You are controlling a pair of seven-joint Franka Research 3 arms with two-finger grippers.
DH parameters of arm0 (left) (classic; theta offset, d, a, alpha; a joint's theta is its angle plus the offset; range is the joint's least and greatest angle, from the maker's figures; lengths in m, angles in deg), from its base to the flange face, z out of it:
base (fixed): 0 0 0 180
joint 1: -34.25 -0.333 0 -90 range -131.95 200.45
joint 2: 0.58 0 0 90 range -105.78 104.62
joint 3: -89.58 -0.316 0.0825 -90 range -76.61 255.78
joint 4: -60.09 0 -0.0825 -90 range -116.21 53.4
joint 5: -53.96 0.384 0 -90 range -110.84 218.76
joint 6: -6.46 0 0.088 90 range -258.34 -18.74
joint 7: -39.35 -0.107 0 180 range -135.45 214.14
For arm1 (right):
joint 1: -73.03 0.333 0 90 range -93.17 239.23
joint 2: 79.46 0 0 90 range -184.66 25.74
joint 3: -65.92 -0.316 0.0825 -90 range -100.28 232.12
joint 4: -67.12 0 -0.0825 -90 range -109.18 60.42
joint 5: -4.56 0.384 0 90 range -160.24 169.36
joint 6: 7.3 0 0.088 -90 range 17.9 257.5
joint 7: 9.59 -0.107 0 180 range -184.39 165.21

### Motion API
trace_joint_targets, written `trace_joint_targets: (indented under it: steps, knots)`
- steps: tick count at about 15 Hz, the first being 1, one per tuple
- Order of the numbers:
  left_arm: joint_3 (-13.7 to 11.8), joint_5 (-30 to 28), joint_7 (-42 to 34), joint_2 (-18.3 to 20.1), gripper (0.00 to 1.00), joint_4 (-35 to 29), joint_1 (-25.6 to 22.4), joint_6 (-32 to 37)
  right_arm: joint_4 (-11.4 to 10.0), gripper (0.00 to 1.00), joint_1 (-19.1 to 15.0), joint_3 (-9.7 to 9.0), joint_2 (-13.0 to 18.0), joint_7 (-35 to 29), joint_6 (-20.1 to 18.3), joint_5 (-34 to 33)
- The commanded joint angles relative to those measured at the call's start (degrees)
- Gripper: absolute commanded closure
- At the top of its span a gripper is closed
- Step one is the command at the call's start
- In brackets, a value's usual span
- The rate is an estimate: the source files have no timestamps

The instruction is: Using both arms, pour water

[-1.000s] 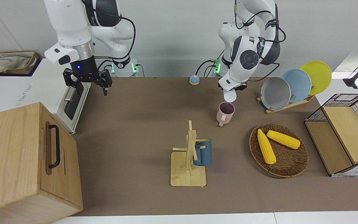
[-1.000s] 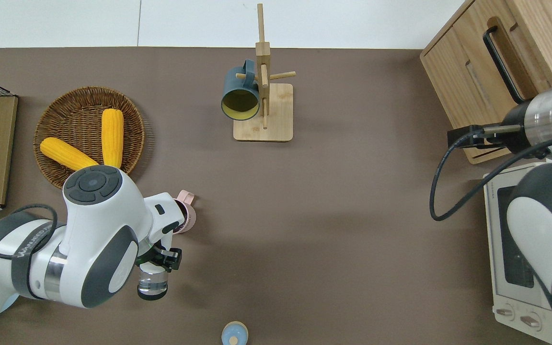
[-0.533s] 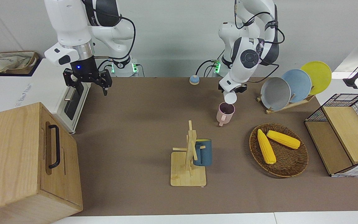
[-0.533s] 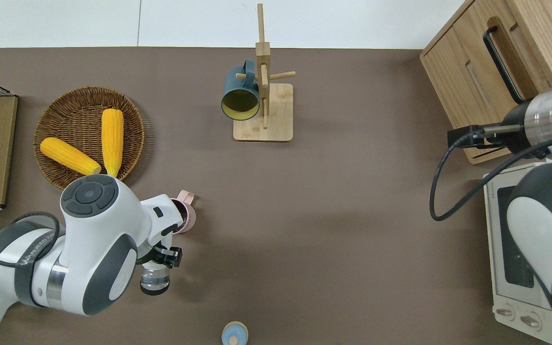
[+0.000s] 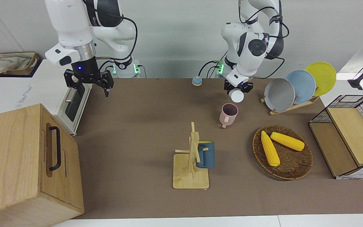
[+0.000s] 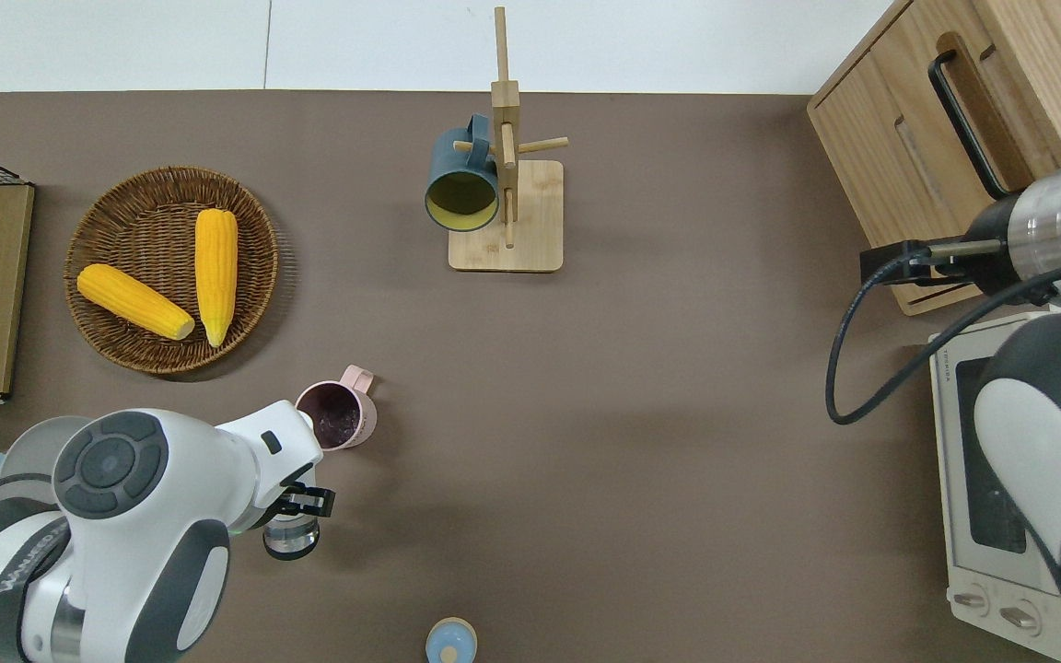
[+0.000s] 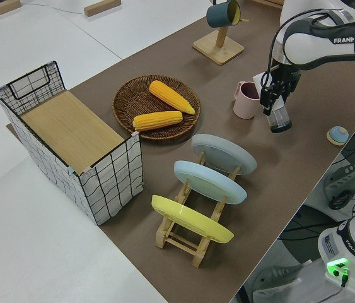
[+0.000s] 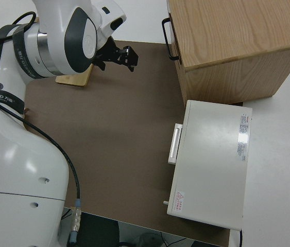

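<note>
Here, the left pincer point(image 5: 238, 90) is clenched around a clear, cylindrical cup point(image 6: 290, 537), held clearly tilted over bare brown bench point(image 6: 641, 405) just nearer the robots than the pink mug point(image 6: 339, 426). The mug is a smooth, matte cylinder standing upright, its handle pointing away from the robots and its inside dark. The right arm is parked, its pincer point(image 5: 89, 81) spread apart and empty. A round woven wicker basket point(image 6: 107, 304), farther from the robots than the mug and toward the left arm's end, holds two yellow corn cobs point(image 6: 215, 273). A dark blue mug point(image 6: 462, 180) with a yellowish inside hangs on a pale wooden peg rack point(image 6: 506, 198). A small blue domed knob point(image 6: 450, 642) sits close to the robots.
</note>
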Motion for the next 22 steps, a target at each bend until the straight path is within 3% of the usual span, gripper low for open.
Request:
trace_joint_targets:
  steps: [1,5,13,19,22]
  knots:
    - [-1.6,1.3,-0.4,6.2,1.0,-4.6,0.5,-4.5,0.1,0.011,-0.5,-0.22,0.3,0.5,-0.3,1.2]
    - [-3.9,1.4,-1.1,6.7,1.0,-4.5,0.4,-4.8,0.1,0.011,-0.4,-0.22,0.3,0.5,-0.3,1.2]
    - [-5.6,6.0,3.7,6.9,1.0,-0.3,-4.7,-11.7,0.1,0.011,-0.5,-0.22,0.3,0.5,-0.3,1.2]
    - [-5.9,9.9,18.3,5.3,1.0,1.2,-5.6,-24.1,0.1,0.011,-0.5,-0.22,0.3,0.5,-0.3,1.2]
    - [-5.9,12.3,22.0,2.9,1.0,5.3,-7.0,-25.9,0.1,0.011,-0.5,-0.22,0.3,0.4,-0.3,1.2]
